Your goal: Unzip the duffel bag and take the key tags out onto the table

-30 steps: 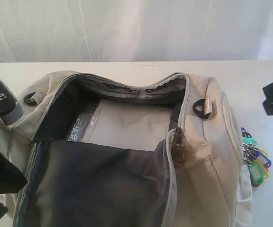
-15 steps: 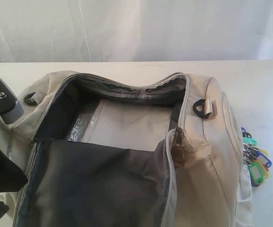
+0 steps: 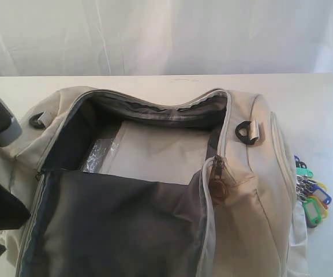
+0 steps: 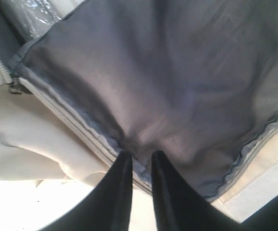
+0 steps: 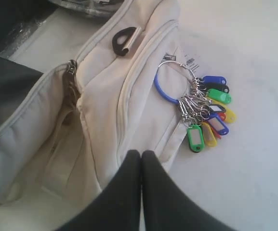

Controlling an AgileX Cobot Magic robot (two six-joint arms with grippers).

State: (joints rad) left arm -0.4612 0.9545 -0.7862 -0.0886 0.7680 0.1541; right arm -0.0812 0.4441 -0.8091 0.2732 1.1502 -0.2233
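- Left pincer (image 4: 141, 154), at the near left corner of the cream soft fabric duffel bag (image 3: 253, 190): the black fingers stand almost together. The zip edge of the dark grey lining flap (image 3: 120, 219) lies beyond them; nothing is held between them.
- Duffel bag: unzipped and wide open, flap folded toward the near side. A pale floor panel and crinkled clear plastic show inside; no tags visible in there.
- Metal zip pull (image 3: 217, 179): hangs at the bag's right-hand corner.
- Bunch of green, blue and yellow plastic key tags (image 5: 208, 113) on silver rings: lies on the white flat table (image 3: 316, 104), just beside the bag's right end. Its blue ring (image 5: 160, 89) rests on the bag fabric.
- Right pincer (image 5: 141, 154): fully closed and empty, drawn back from the bag and the tags.
- Judgement: the tags are out, so what is left is clearing away.
- Method: keep the right arm up, away from the rings. Keep the left fingers clear of the bag when moving, so the bag is not dragged over the tags.
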